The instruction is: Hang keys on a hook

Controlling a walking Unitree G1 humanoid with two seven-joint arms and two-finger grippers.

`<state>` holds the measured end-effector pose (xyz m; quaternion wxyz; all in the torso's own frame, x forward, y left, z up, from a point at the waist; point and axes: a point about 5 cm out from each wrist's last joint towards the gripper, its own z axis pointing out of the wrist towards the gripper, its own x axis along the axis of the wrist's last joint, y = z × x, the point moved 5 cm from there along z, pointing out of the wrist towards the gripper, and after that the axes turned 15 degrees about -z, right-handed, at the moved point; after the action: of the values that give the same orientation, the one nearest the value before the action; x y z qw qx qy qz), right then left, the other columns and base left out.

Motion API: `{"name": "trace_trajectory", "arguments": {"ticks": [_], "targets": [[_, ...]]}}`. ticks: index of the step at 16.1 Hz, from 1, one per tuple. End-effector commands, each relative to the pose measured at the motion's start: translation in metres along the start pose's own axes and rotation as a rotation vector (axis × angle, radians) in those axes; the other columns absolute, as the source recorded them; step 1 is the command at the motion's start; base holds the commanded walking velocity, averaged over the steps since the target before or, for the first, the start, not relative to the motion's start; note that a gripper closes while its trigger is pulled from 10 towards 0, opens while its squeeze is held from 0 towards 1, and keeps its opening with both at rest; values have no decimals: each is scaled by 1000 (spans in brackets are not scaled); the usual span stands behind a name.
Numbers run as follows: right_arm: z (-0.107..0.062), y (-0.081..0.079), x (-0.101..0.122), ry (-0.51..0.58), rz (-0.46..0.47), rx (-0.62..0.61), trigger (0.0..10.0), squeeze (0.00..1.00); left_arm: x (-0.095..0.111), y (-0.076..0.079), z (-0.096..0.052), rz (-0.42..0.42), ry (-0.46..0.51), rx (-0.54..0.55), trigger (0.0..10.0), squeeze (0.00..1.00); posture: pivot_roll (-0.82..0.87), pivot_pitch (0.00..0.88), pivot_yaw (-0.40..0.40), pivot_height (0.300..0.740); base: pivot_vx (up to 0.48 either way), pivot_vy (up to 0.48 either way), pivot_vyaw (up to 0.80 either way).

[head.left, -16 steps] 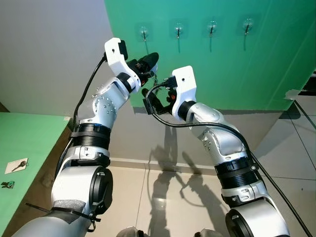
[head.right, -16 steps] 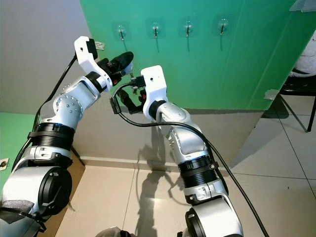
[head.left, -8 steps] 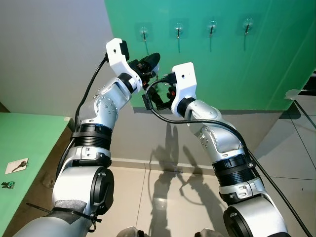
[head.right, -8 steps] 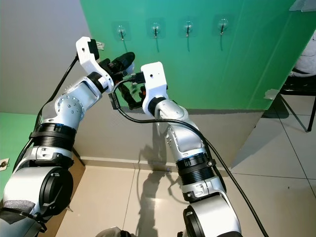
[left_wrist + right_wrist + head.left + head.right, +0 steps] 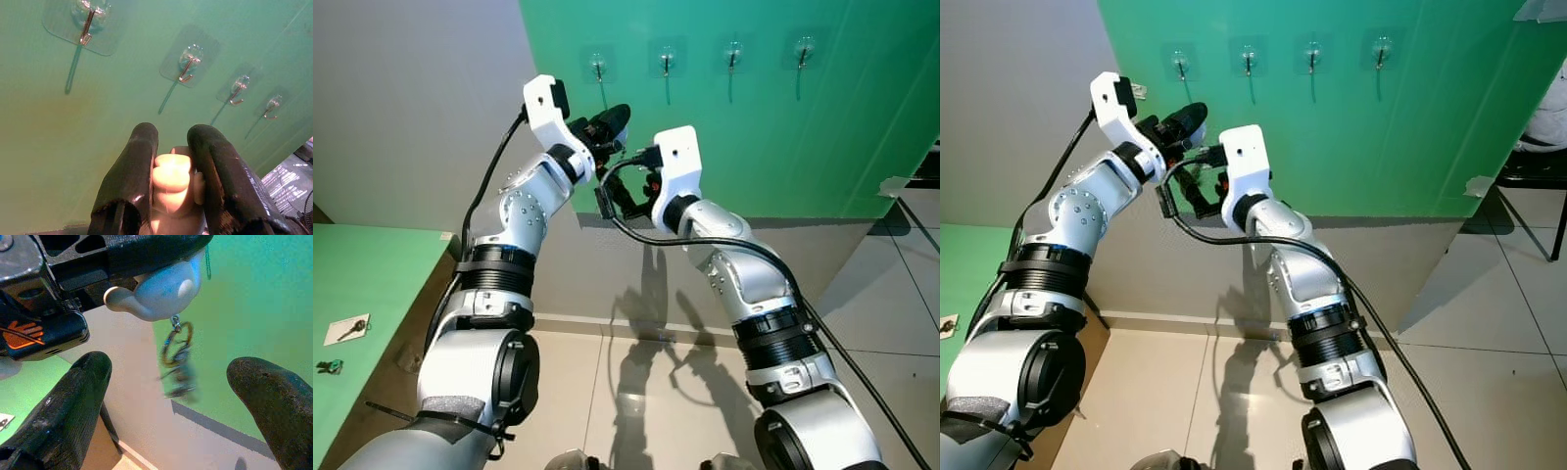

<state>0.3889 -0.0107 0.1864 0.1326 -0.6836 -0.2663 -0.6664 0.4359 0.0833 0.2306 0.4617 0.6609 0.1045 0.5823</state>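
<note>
Four clear stick-on hooks (image 5: 667, 61) sit in a row high on the green wall. My left gripper (image 5: 173, 142) is raised below the leftmost hook (image 5: 598, 67) and is shut on a pale rounded keychain charm (image 5: 171, 178). In the right wrist view the charm (image 5: 159, 291) shows white, and a ring with keys (image 5: 177, 364) dangles from it, blurred. My right gripper (image 5: 171, 368) is open just under the left one, with one finger on each side of the hanging keys and touching nothing. Its white wrist (image 5: 675, 164) is raised beside the left gripper.
A green table (image 5: 372, 284) lies at my left with a tagged key (image 5: 347, 328) and another small bunch (image 5: 327, 366) on it. A dark chair (image 5: 1540, 166) stands at the far right. A grey wall band and tiled floor (image 5: 626, 392) lie below the green panel.
My right arm has barely moved, keeping its open gripper up close under the left gripper and around the keys. The left arm has barely moved.
</note>
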Motion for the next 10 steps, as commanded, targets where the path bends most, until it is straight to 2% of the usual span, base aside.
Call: {"name": "trace_trajectory", "arguments": {"ticks": [1,2,3,10], "targets": [[3,-5,8,20,-7,17,10000,1000,13,9,3,17,25,-16,0,0,-228,0,131,736,0,0,0],[2,-4,7,15,-3,13,0,631,13,9,3,18,25,-15,0,0,-228,0,130,736,0,0,0],[2,-3,6,14,1,10,0,0,13,10,3,18,25,-15,0,0,-229,0,131,736,0,0,0],[3,-5,9,26,14,20,0,0,12,14,5,14,24,-26,0,0,-229,0,130,736,0,0,0]]}}
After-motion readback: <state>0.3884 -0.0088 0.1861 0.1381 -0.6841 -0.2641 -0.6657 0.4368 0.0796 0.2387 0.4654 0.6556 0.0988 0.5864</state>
